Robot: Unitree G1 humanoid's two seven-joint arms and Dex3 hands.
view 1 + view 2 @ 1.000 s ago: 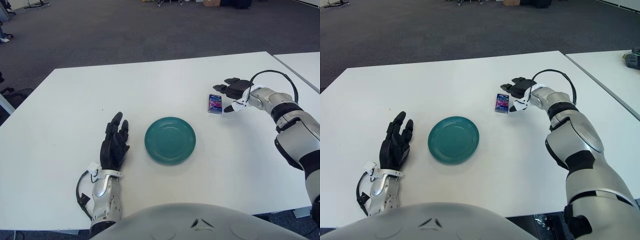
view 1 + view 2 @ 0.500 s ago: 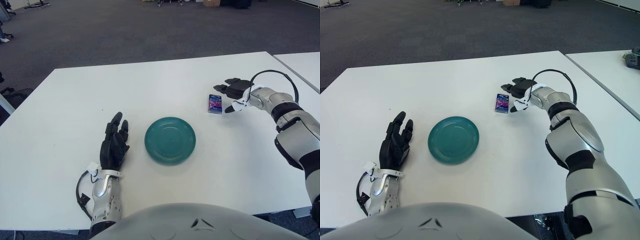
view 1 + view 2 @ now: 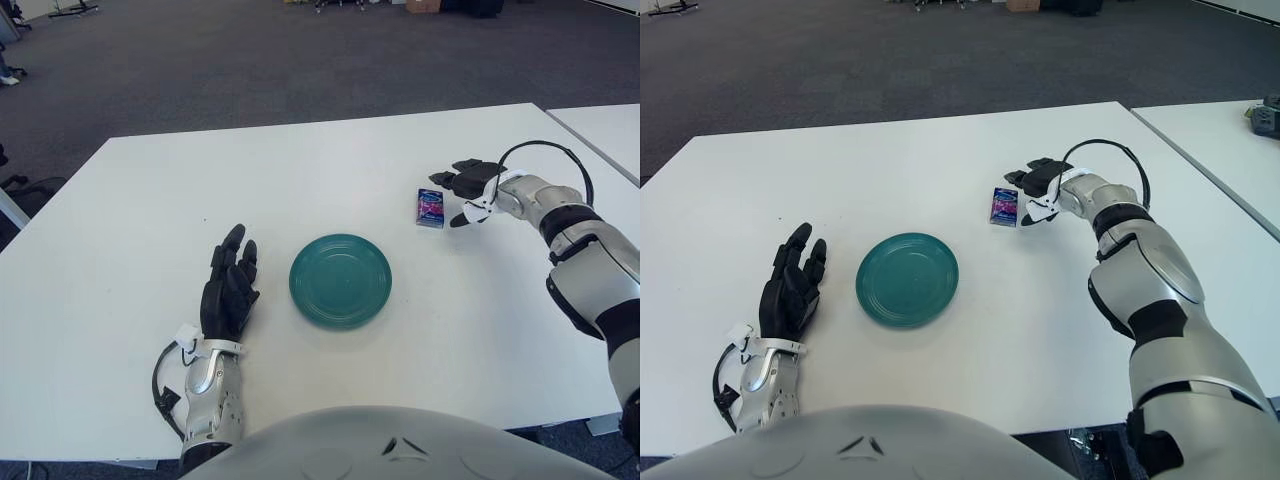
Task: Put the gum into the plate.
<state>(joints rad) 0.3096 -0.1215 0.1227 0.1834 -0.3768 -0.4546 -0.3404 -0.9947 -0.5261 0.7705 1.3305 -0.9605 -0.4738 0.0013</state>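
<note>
Your right hand (image 3: 468,184) is hovering just right of the gum (image 3: 430,208), fingers spread, holding nothing. The gum is lying flat on the white table (image 3: 140,210), up and right of the teal plate (image 3: 340,279), apart from it. Your left hand (image 3: 228,288) is showing left of the plate, fingers extended

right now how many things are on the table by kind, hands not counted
gum pack: 1, lying flat just left of the open right hand
teal plate: 1, with nothing in it, right of the open left hand
total: 2
</note>
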